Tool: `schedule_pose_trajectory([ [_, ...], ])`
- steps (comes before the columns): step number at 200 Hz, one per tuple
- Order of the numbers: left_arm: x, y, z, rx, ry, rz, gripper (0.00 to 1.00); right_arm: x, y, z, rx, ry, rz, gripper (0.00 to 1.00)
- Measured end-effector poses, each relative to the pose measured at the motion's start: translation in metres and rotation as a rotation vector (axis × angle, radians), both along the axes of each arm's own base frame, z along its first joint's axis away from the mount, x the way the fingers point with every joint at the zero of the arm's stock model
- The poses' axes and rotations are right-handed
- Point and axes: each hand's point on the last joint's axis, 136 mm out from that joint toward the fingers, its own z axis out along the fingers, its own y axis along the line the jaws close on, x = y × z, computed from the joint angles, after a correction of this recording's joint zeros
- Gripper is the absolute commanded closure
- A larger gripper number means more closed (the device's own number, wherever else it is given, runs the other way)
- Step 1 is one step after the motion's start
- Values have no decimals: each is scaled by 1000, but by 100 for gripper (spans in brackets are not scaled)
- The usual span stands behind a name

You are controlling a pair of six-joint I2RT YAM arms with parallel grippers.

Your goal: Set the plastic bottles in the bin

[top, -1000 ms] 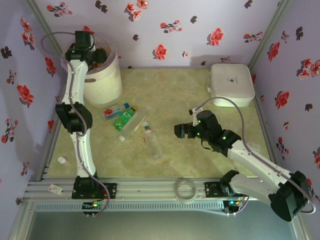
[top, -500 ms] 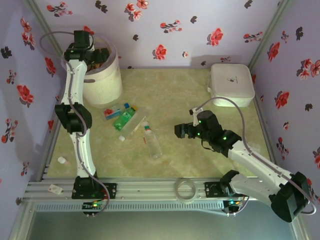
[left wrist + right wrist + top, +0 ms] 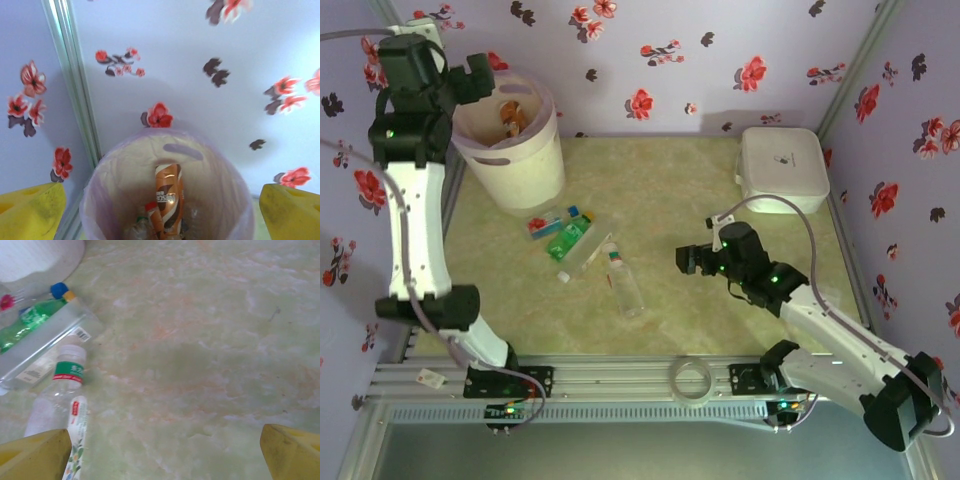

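My left end effector (image 3: 161,210) has just gone up from the mouth of the bin (image 3: 528,170). A second ago it was low at the rim; now it hangs high above it. Its fingers stand wide apart with nothing between them. So I think the last bottle has dropped in and this arm is free to fetch another.

Right under that end effector, inside the bin, an orange-brown bottle (image 3: 167,197) stands almost upright. Its long side leans on the wall of the bin farthest from the arm. More bottles lie under it, but I cannot tell how many.

The others are still on the worktop (image 3: 670,180), so the job is not finished. They lie in a bunch between my two end effectors, closer to the bin. The green bottle (image 3: 568,240) lies flat and slanted, with its yellow-orange cap beside another bottle's blue cap. Just beside it, closer to the right end effector, the clear bottle (image 3: 625,285) also lies flat. Its long side is slanted and its neck points to the green one.

My right end effector (image 3: 162,455) has hardly moved. It hangs low over bare worktop with its fingers wide and nothing in them. The clear bottle lies ahead of its left finger.
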Motion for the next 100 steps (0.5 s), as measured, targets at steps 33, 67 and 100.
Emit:
schedule_pose_trajectory([
  [33, -42, -79, -33, 19, 108, -159, 0, 18, -24, -15, -18, 42, -107, 3],
  [67, -68, -143, -165, -45, 432, -276, 1, 26, -48, -19, -26, 57, -185, 2],
  [100, -126, -183, -294, -207, 740, -274, 0, 25, -74, -28, -30, 77, -254, 1],
])
